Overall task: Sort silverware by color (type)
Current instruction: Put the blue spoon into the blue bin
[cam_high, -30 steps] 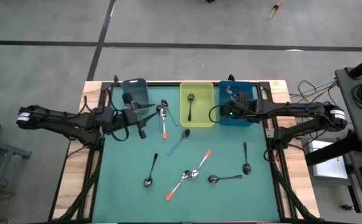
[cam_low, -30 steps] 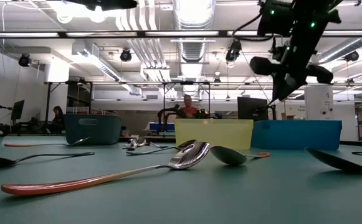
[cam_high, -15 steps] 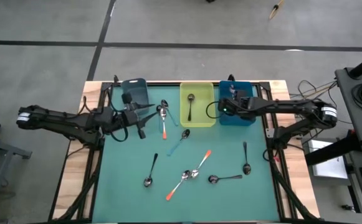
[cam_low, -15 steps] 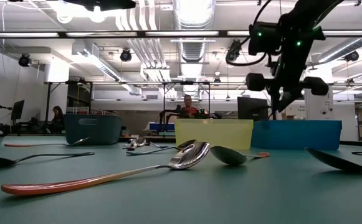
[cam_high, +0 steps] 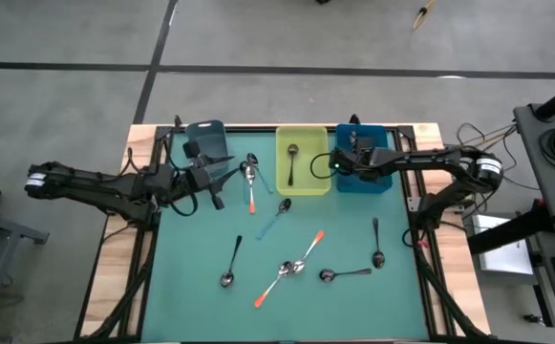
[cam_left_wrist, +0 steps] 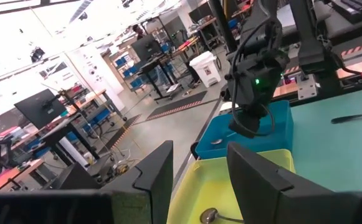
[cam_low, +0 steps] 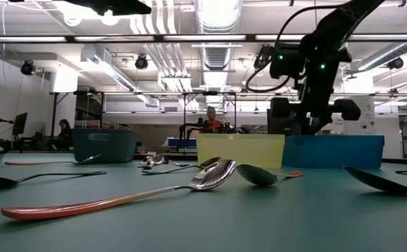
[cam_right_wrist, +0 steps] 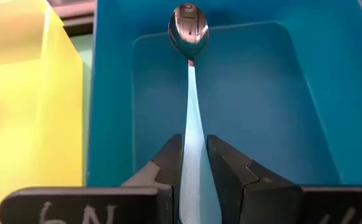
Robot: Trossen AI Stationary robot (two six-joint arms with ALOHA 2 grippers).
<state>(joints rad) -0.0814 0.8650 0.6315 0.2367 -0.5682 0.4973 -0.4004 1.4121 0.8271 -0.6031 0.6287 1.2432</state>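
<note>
- Two arms reached over the green tabletop (cam_high: 353, 315), one from each side.
- Right pincer (cam_right_wrist: 195, 163) hung over the blue bin (cam_high: 377, 182) at the far right, fingers (cam_right_wrist: 168, 163) closed on the pale blue handle of a spoon (cam_right_wrist: 190, 74); the spoon's bowl pointed away from the wrist, above the bin's floor near its end wall.
- Left pincer (cam_high: 222, 183) sat at the far left of the tabletop, just beside the dark bin (cam_high: 207, 139), fingers (cam_left_wrist: 157, 174) parted and holding nothing.
- Yellow bin (cam_high: 303, 182) stood between the dark and blue bins, touching the blue one; one dark-handled spoon (cam_high: 291, 162) lay inside it.
- Near the left pincer, an orange-handled spoon (cam_high: 251, 191) lay beside another spoon (cam_high: 245, 170); I could not tell that one's handle colour.
- A pale blue spoon (cam_high: 276, 218) lay just near of the yellow bin.
- Mid-tabletop, two orange-handled spoons (cam_high: 308, 250) (cam_high: 271, 285) lay with their bowls touching.
- Three dark-handled spoons lay apart: one at near left (cam_high: 231, 262), one at right (cam_high: 376, 244), one near of it (cam_high: 346, 274).
- Beyond the tabletop, the low view showed a person (cam_low: 211, 120) seated behind the yellow bin and another (cam_low: 64, 130) far off at the left.
</note>
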